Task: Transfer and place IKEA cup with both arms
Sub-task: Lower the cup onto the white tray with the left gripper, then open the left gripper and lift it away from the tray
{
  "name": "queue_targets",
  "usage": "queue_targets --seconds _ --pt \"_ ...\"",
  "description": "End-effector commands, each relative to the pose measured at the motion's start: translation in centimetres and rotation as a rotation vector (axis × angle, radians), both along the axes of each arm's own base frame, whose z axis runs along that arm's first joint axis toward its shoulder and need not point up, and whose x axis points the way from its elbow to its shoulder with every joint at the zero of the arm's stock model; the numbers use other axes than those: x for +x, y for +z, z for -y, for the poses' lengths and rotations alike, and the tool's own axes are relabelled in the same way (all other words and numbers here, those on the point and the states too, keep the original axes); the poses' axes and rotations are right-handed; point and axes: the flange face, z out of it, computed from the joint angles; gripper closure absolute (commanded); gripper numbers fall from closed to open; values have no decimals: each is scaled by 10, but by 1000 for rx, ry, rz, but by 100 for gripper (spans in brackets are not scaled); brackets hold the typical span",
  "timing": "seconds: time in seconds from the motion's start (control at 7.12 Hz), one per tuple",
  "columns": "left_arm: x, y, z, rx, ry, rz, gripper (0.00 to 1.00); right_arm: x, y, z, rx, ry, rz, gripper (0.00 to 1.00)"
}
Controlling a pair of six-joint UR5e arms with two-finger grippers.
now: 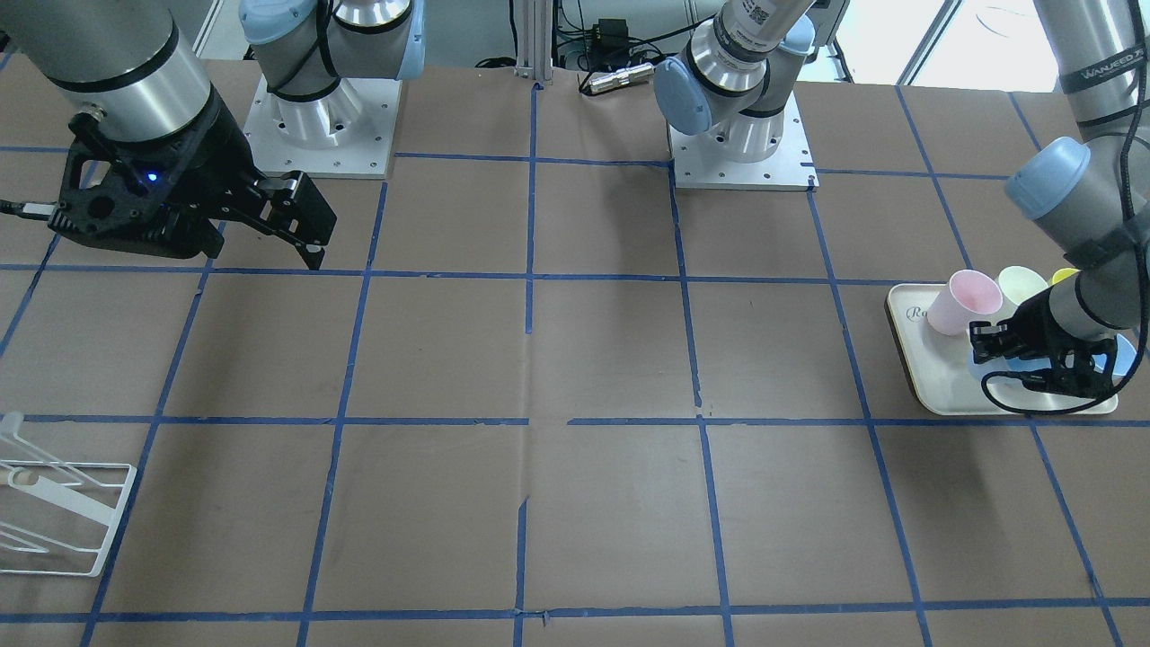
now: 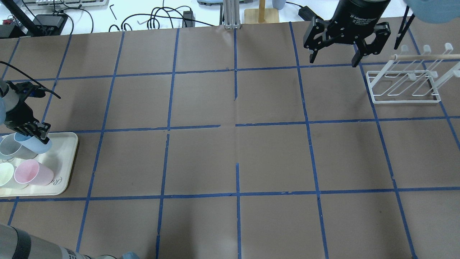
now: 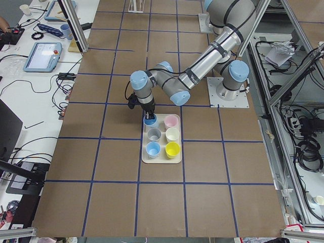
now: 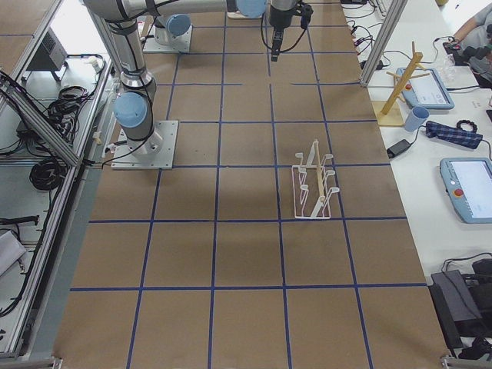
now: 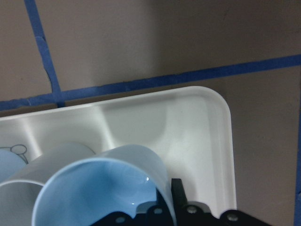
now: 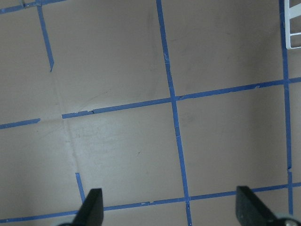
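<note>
The IKEA cup [image 2: 35,144], a pale sky-blue tumbler, tilts over the far corner of the white tray [image 2: 68,144] at the table's left end. My left gripper [image 2: 37,130] is shut on its rim. In the left wrist view the cup [image 5: 103,188] fills the lower left, its mouth toward the camera, above the tray [image 5: 202,122]. From the front, the left gripper [image 1: 988,346] hides most of the cup [image 1: 1120,355]. My right gripper [image 2: 334,59] is open and empty, held high over the far right of the table; its fingertips [image 6: 91,209] show over bare paper.
The tray also holds a grey cup [image 2: 10,150], a pink cup [image 2: 30,172] and a cream cup [image 2: 5,174]; a deeper blue cup [image 3: 153,149] and a yellow cup [image 3: 172,149] show from the side. A white wire rack [image 2: 406,86] stands at the far right.
</note>
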Motion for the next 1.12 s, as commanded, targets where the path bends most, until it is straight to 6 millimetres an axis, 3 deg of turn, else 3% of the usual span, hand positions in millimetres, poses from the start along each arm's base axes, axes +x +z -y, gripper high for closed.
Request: queue_targets --seconds 0.0,0.14,0.28,0.42,0.56,0.7,0.84,0.98 --pt "0 -12 0 15 5 -14 52 1 0 0 -3 66 1 0" --pt "-2 -11 -1 22 3 -20 7 1 1 2 -13 82 6 0" --pt "-5 -3 -1 17 -3 -11 0 1 1 2 -14 94 6 0" --pt "-12 15 0 23 11 -18 0 1 0 2 -13 96 5 0" --pt "-20 42 3 -5 75 -31 0 2 0 1 -13 96 14 0" --pt "-29 78 6 -24 103 -51 0 1 -3 1 -6 96 5 0" --pt "-53 127 15 -38 155 -58 0 1 -3 1 -5 96 5 0" --pt "-95 175 23 -49 141 -111 0 1 -4 1 -5 96 4 0"
